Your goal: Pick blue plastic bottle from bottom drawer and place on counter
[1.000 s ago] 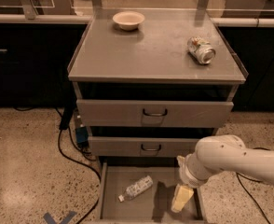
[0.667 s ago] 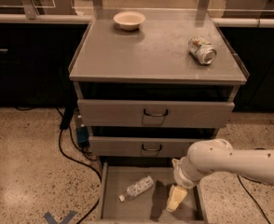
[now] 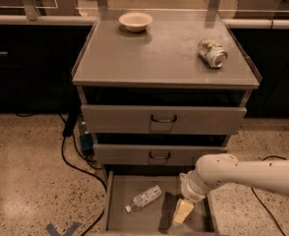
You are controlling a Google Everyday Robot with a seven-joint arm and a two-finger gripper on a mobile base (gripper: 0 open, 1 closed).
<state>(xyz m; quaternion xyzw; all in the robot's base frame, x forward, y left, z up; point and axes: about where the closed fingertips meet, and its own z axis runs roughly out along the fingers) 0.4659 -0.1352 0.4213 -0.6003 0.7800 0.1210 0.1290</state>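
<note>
Nearest the viewer, the bottom drawer (image 3: 119, 216) is seen pulled out at floor level, a shallow grey tray. The bottle (image 3: 144, 198) lies on its side in the left half of the tray, its white cap pointing down and to the left. The gripper (image 3: 182, 212), pale yellow at the end of a white arm (image 3: 247, 173) reaching in from the right, is lowered into the right half of the drawer, near the bottle but apart from it. The gripper is open; nothing is seen held in it. Above the tray, two upper drawers (image 3: 164, 119) with dark handles are shown partly out. Farther back, the counter (image 3: 154, 58) carries a crushed can (image 3: 212, 53) at the right and a small bowl (image 3: 135, 21) at the rear. The task is judged to be at an early stage: the drawer is open, but the bottle has not been grasped, and lifting it and setting it on the counter are left to be done.
</note>
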